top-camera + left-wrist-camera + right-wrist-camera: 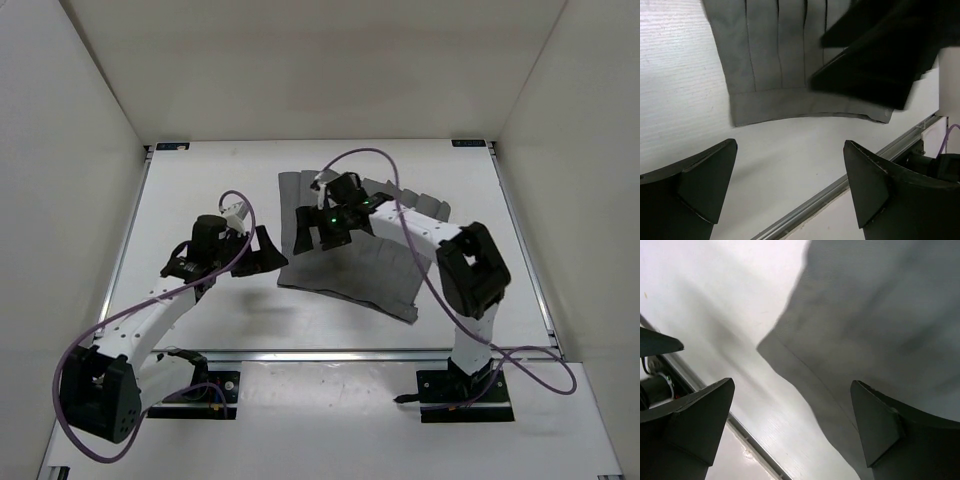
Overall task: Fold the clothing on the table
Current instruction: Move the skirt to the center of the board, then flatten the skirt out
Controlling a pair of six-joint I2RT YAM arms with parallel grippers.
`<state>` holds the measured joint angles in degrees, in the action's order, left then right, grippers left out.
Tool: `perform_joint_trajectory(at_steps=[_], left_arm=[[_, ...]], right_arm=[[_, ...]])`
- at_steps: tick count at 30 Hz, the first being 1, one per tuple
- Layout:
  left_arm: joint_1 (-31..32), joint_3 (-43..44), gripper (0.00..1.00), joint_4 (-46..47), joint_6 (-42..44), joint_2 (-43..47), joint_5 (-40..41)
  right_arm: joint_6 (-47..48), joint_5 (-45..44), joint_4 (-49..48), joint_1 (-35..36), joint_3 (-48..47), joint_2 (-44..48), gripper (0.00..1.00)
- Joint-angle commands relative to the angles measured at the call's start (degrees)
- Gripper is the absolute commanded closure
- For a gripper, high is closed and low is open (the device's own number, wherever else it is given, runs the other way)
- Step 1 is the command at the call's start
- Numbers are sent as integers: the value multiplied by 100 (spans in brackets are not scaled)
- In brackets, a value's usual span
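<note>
Standing just beside the left edge of the grey pleated clothing (352, 272), the left gripper (272, 252) has its jaws spread wide, with only bare white table (190, 195) between them. The clothing lies spread mid-table, right of centre. Slightly farther back, the right gripper (317, 240) hangs over the garment's left part, jaws likewise wide apart, gripping nothing.

One grey pleated garment (350, 275) lies on one white bench (200, 180). Two robot arms stand at the near edge: one left arm (150, 320) and one right arm (470, 280). There are two tools, the left tool (268, 252) and the right tool (322, 238), and two purple cables (370, 151).
</note>
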<state>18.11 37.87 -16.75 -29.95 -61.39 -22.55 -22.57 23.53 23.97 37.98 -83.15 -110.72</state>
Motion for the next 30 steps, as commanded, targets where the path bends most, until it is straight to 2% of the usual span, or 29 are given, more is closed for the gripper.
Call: perform_joint_trajectory(at_steps=[1,5,7,9,14,16,19,25,30], left_arm=[[79,28,1,-196,113,-119,276],[53,-130,3,-74,34,-330,294],[123,-218,6,23,25,-444,312],[166,-245,6,128,34,-724,321],[62,-402,7,584,-89,-1016,-39],[18,-490,8,699,-133,-1033,13],[26,-508,10,858,-186,-1226,48],[254,-315,14,990,-230,-1850,22],[387,-174,18,1042,-265,-2255,93]], right_arm=[[-239,-303,-296,-720,456,1076,1],[-108,-1051,160,-1081,923,2077,0],[-195,-1385,424,-1300,1466,2491,2],[-396,-1430,451,-1651,2167,3036,3],[-1108,-711,-58,-2706,4330,4450,9],[-1249,-700,-68,-3075,4657,4935,11],[-1294,-823,274,-3217,4887,5419,11],[-1575,-1078,723,-3016,5107,5297,11],[-1900,-1193,697,-3032,5397,5692,15]])
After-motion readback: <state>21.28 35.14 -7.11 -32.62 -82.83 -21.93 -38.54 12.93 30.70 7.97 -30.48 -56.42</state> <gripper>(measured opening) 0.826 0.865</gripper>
